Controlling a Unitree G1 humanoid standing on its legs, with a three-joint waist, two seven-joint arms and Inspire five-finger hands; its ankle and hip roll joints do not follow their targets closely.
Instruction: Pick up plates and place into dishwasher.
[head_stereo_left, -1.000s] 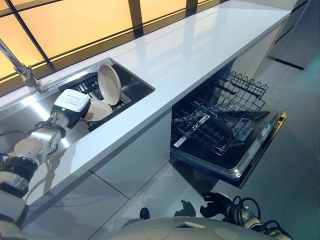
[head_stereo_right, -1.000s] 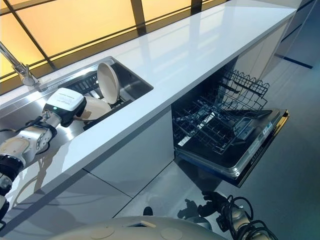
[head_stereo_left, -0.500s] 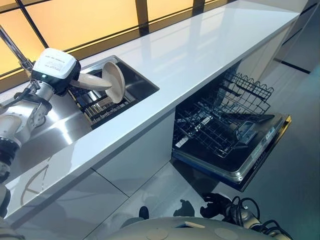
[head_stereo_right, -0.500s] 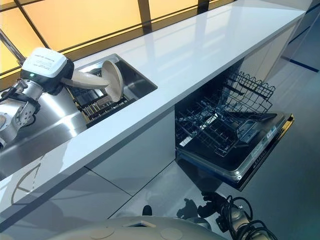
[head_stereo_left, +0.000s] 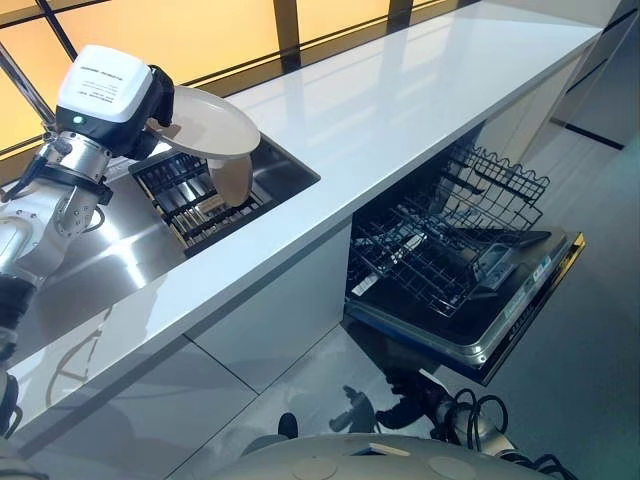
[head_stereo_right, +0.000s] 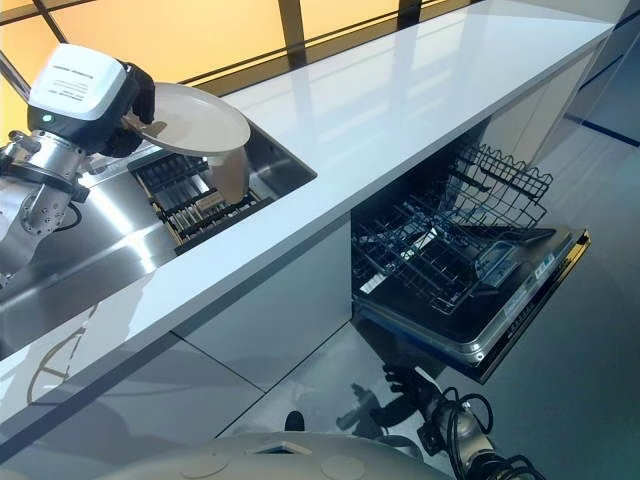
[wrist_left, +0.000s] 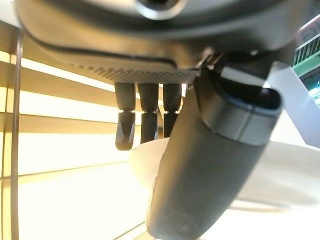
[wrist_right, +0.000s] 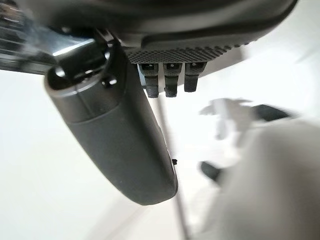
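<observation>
My left hand is shut on the rim of a cream plate and holds it nearly flat in the air above the sink. In the left wrist view the fingers curl over the plate with the thumb beneath it. A second cream plate stands on edge in the sink's dark rack, partly hidden under the held one. The dishwasher stands open under the counter to the right, its wire racks pulled out. My right hand hangs low near the floor, open and holding nothing.
A long white countertop runs from the sink to the far right. The dropped dishwasher door juts out over the grey floor. A chrome faucet rises left of the sink, and amber windows run behind the counter.
My left hand has lifted the plate out of the sink rack and turned it from tilted to nearly flat, higher above the sink. The right hand has shifted slightly left.
</observation>
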